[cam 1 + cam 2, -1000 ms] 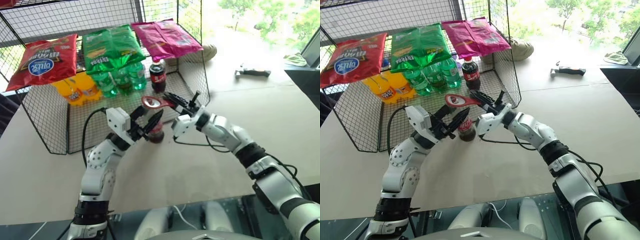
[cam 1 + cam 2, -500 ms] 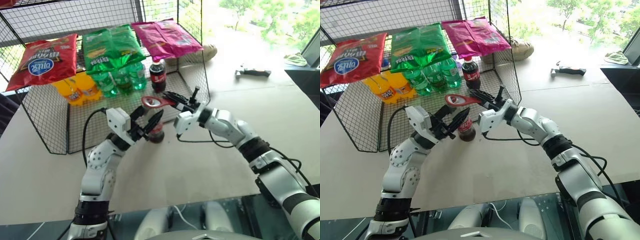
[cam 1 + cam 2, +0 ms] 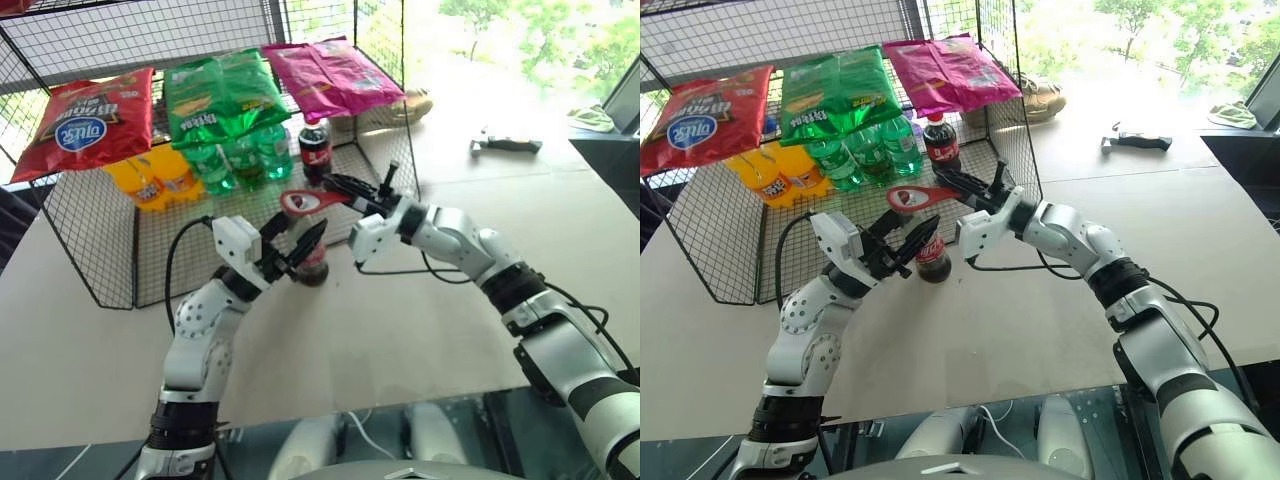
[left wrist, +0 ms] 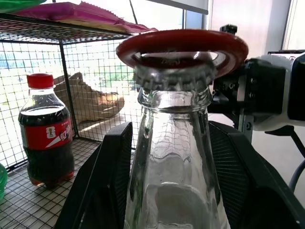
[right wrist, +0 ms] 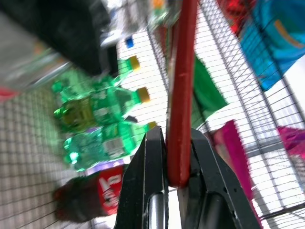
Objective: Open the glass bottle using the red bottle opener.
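The glass bottle (image 3: 313, 264) stands on the table with my left gripper (image 3: 300, 246) shut on it. In the left wrist view its clear neck (image 4: 174, 143) rises between my black fingers (image 4: 102, 176), and the crimped metal cap (image 4: 174, 78) is still on. The red bottle opener (image 3: 303, 203) has its loop head (image 4: 181, 45) lying just over the cap. My right gripper (image 3: 342, 190) comes in from the right and is shut on the opener's handle (image 5: 181, 95).
A wire rack (image 3: 120, 250) stands just behind the bottle. It holds a cola bottle with a red screw cap (image 3: 316, 150), green bottles (image 3: 235, 160), orange bottles (image 3: 150, 180) and snack bags on top. A dark tool (image 3: 505, 145) lies at the far right.
My right gripper has risen slightly and rolled a little with the opener in it. The left gripper and the bottle have stayed put.
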You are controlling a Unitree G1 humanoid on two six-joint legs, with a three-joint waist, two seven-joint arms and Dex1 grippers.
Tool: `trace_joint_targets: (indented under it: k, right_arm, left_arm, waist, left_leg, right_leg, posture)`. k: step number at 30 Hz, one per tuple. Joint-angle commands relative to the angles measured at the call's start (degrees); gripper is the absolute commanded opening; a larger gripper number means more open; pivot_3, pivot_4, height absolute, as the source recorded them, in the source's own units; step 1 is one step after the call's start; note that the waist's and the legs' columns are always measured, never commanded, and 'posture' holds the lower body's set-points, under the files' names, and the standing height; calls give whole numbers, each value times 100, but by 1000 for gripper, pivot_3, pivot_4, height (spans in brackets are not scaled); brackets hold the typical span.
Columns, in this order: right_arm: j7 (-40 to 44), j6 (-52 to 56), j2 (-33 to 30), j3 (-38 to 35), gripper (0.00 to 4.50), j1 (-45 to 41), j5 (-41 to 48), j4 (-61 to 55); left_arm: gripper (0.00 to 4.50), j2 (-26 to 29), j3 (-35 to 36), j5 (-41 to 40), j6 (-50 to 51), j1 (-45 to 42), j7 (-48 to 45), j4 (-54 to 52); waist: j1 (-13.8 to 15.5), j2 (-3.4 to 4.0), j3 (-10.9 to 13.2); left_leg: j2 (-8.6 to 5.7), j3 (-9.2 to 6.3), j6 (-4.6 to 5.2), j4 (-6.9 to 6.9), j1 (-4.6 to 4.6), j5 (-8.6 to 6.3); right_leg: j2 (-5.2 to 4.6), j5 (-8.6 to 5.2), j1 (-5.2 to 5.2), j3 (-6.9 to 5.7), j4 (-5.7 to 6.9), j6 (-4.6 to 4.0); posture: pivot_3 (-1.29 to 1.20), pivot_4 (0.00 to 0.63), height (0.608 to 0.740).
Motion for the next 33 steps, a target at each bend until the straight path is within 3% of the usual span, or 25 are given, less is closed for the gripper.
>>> trace_joint_targets:
  k: [1, 17, 31, 33]
  right_arm:
    - [-160, -124, -43, -82, 0, -163, -31, -140]
    - [-419, -89, -52, -212, 0, -275, 31, -68]
    - [-247, 190, 289, -610, 0, -125, 918, 171]
    - [-208, 227, 327, -623, 0, -89, 992, 167]
  left_arm:
    - [1904, -3, -96, 98, 40, 62, -18, 107]
    - [1904, -3, -1, -2, -26, 200, 33, -28]
    - [1904, 63, 121, -76, -10, 335, 124, -272]
    - [2888, 67, 136, -105, 3, 329, 130, -287]
  waist:
    - [4, -1, -1]
    - [-4, 0, 0]
    - [-13, 1, 1]
    - [-17, 2, 1]
  left_leg:
    - [0, 0, 0, -2, 0, 0]
    - [4, 1, 0, -12, -1, 0]
    - [6, 2, 0, -25, -1, 0]
    - [8, 2, 0, -29, -1, 0]
  right_leg:
    - [0, 0, 0, 0, -2, 0]
    - [3, 0, -3, 1, -14, 0]
    - [5, 1, -6, 4, -24, -1]
    - [6, 1, -6, 4, -26, -1]
  posture:
    - [0, 150, 740]
    - [0, 150, 740]
    - [0, 150, 740]
    - [0, 150, 740]
